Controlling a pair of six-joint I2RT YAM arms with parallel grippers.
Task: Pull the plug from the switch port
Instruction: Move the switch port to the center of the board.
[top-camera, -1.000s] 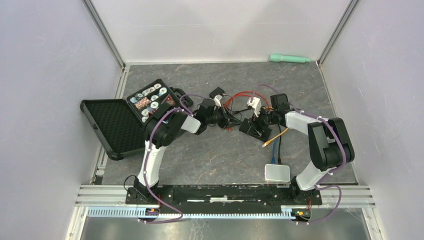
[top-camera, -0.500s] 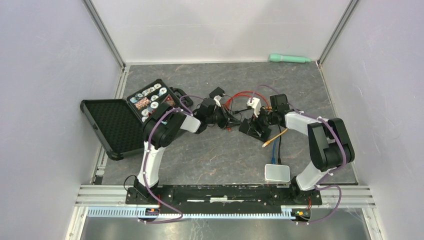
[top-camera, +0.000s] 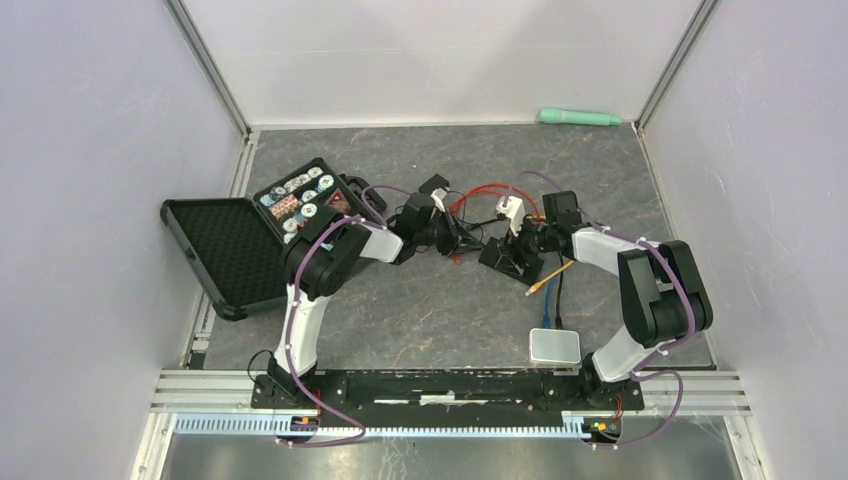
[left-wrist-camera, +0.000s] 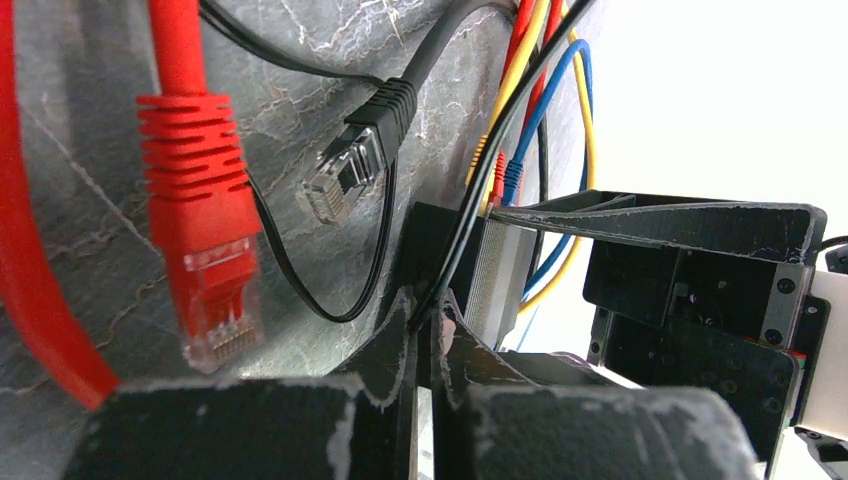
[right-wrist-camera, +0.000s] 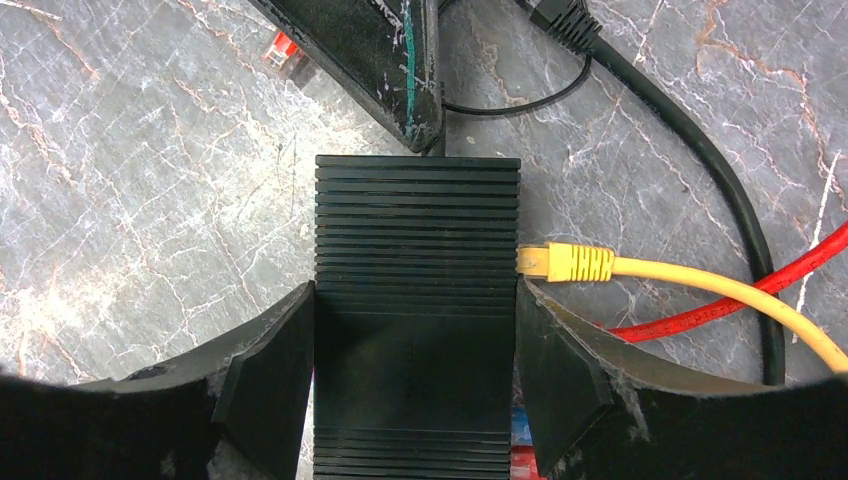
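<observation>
The black ribbed switch lies on the grey table, in the middle of the top view. My right gripper is shut on its two sides. A yellow plug sits in a port on its right side, just ahead of my right fingertip. Red and blue plugs enter the same side. My left gripper is shut on a thin black cable that runs along the switch's end. In the top view the left gripper is just left of the switch.
A loose red plug and a loose black plug lie on the table left of the switch. An open black case stands at the left, a silver box near front right, a green tube at the back.
My left wrist has barely moved. The switch and the right gripper have barely moved.
</observation>
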